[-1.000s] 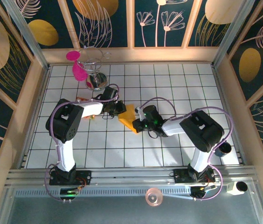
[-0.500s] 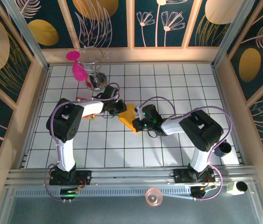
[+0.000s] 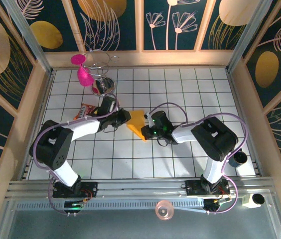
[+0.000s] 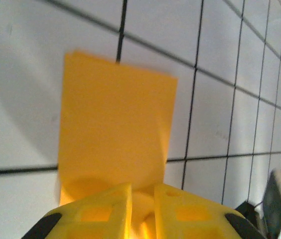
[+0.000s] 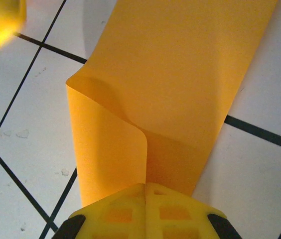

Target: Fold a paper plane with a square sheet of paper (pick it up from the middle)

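Square sheet of paper (image 3: 137, 124): thin, smooth, orange-yellow, curled into soft fold, mid white tiled table (image 3: 180, 89). Clenched in right pincer (image 5: 145, 189); left pincer (image 4: 143, 190) slightly parted at edge, grip unclear.

Red-and-yellow snack packet (image 3: 83, 110) on white tiles (image 3: 180, 89) — pink object (image 3: 83, 75) behind.

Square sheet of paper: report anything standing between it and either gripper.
Nothing visible does. The right gripper has its fingers shut on one edge of the square sheet of paper. The left gripper, its fingers a narrow gap apart, is at the opposite edge. The snack packet lies off to the left, out of the way.
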{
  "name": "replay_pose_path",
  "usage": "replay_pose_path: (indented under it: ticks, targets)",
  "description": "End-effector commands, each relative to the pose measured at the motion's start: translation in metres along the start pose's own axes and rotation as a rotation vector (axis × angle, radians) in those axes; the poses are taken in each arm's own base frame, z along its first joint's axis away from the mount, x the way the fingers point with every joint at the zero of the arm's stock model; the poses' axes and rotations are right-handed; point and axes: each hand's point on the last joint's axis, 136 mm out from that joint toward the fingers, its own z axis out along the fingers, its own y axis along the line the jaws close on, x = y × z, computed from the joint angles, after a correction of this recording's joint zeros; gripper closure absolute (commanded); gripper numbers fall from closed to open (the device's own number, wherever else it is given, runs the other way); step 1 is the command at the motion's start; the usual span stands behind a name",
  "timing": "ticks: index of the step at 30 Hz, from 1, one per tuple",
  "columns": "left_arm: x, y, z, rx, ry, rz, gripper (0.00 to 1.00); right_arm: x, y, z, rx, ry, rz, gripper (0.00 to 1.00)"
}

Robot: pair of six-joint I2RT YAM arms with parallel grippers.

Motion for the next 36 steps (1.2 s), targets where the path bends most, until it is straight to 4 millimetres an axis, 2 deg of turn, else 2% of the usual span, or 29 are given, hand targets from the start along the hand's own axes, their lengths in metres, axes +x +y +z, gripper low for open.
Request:
replay_pose_path:
  ticks: [1, 8, 17, 18, 30, 36]
  targets:
    - [0.013, -0.019, -0.003, 0.11, 0.01, -0.075, 0.84, 0.008, -0.015, 0.004, 0.059, 0.038, 0.054, 1.0]
    - [0.036, -0.02, 0.005, 0.149, 0.057, -0.121, 0.88, 0.011, -0.016, 0.006, 0.059, 0.051, 0.068, 1.0]
    - [0.043, -0.013, 0.018, 0.098, 0.089, -0.133, 0.89, 0.014, -0.017, 0.007, 0.059, 0.062, 0.072, 1.0]
    - [0.045, -0.005, 0.025, 0.067, 0.096, -0.14, 0.89, 0.014, -0.017, 0.007, 0.061, 0.062, 0.071, 1.0]
    - [0.041, 0.001, 0.036, -0.025, 0.092, -0.12, 0.88, 0.016, -0.016, 0.009, 0.053, 0.073, 0.07, 1.0]
    - [0.042, 0.012, 0.036, -0.079, 0.087, -0.139, 0.88, 0.017, -0.017, 0.01, 0.054, 0.079, 0.071, 1.0]
